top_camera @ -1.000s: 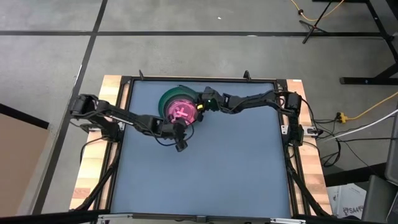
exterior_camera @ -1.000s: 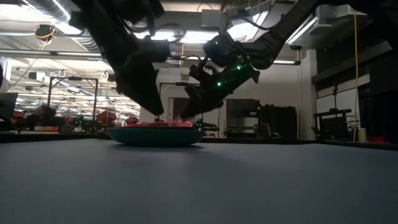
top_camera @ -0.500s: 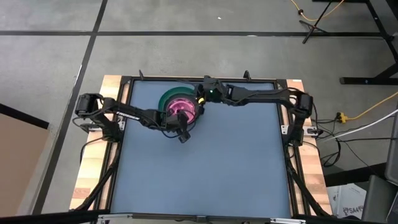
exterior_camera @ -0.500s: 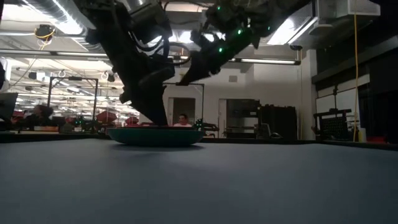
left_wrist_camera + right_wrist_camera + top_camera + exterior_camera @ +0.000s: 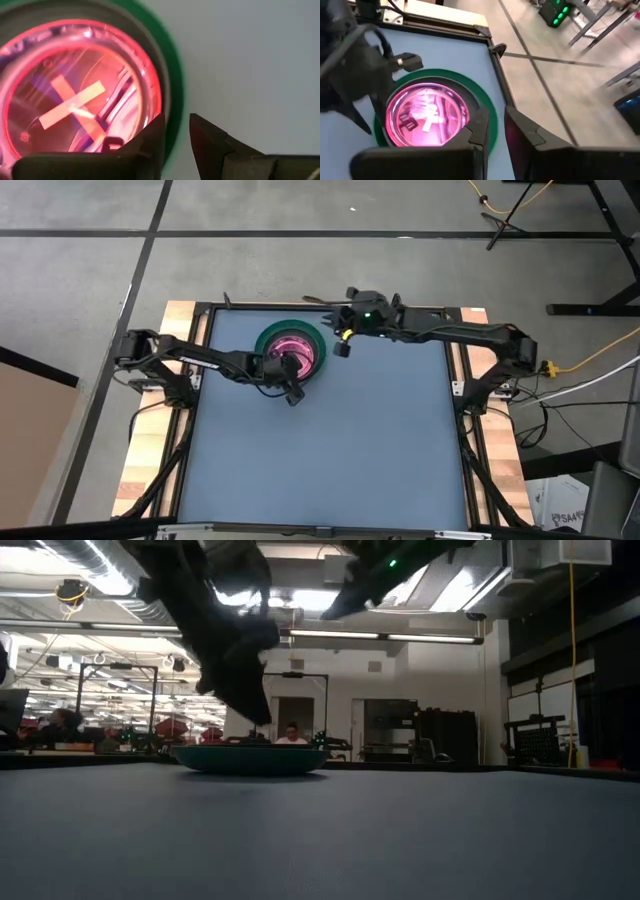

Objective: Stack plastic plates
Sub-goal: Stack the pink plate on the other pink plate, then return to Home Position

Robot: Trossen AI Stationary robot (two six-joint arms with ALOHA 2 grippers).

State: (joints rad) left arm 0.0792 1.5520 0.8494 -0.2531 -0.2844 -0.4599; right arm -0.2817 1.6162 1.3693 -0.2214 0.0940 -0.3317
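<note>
The plates sit nested in one stack [image 5: 290,350] near the table's far edge. A translucent pink plate [image 5: 75,100] lies on top, and the larger dark green plate [image 5: 445,75] is at the bottom, resting on the table [image 5: 250,758]. A dark grey plate's rim shows between them. My left gripper [image 5: 292,392] hovers just above the stack's near rim [image 5: 258,718], with its fingers a narrow gap apart [image 5: 176,130]. My right gripper [image 5: 343,348] is raised high to the right of the stack [image 5: 335,610], also with a narrow gap [image 5: 496,120]. Neither gripper holds anything.
The black table frame [image 5: 330,307] runs close behind the stack. Bare grey table surface [image 5: 340,450] stretches toward the near and right edges. In the low view a person [image 5: 292,732] shows far off in the room behind the table.
My right gripper has drawn back from the stack's right rim, rising and moving toward the table's right. My left gripper dipped onto the near rim, then lifted slightly. The top pink plate, which stood proud of the green rim, has sunk level into the stack.
</note>
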